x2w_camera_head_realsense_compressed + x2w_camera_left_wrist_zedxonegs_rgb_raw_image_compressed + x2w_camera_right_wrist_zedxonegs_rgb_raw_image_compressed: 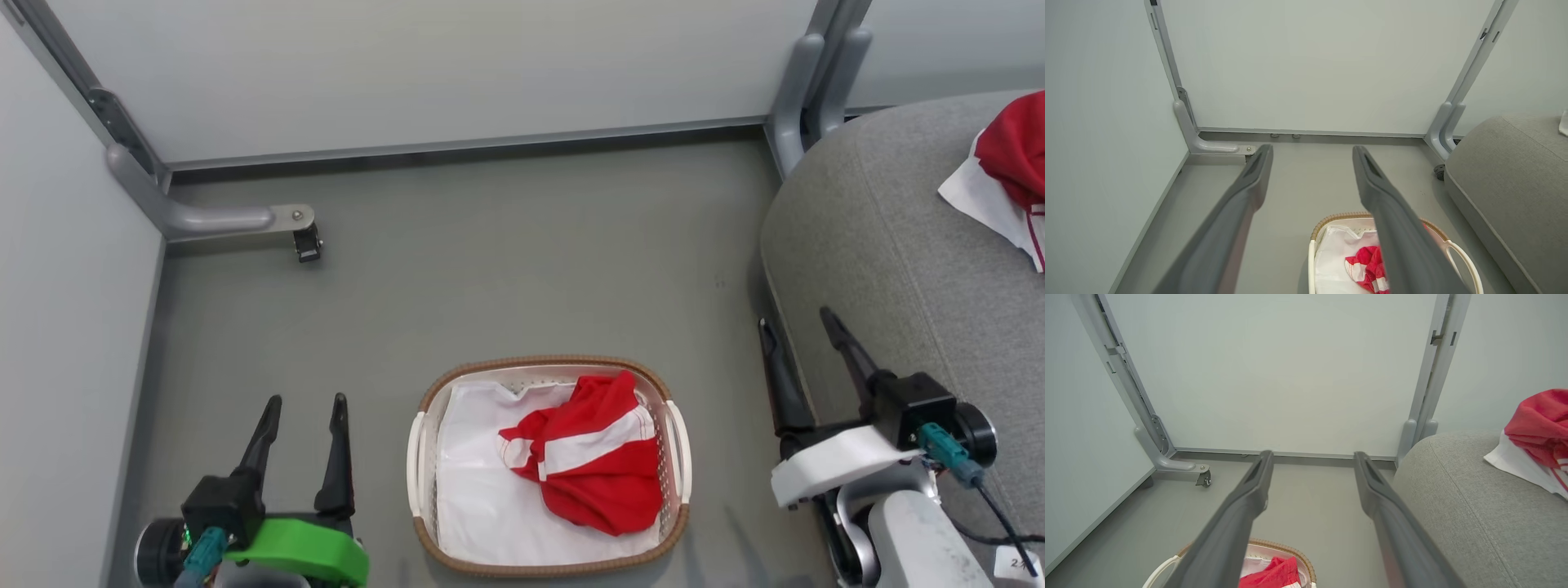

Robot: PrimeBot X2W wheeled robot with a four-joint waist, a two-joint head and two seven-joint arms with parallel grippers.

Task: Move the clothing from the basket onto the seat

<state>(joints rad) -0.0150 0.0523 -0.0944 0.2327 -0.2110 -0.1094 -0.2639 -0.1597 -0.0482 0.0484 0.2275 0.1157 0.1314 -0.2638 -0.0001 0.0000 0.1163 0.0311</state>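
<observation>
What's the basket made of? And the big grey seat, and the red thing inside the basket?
The basket looks like smooth cream plastic, its walls full of little holes; the brown rim looks woven, but may be moulded. The seat looks like matte grey woven cloth over padding, with rounded edges and a seam. The red garment is soft fabric, crumpled in folds.

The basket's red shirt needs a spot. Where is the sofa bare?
The seat is bare from its rounded left edge to the red garment at its far right. The basket holds the red shirt in its right half.
</observation>
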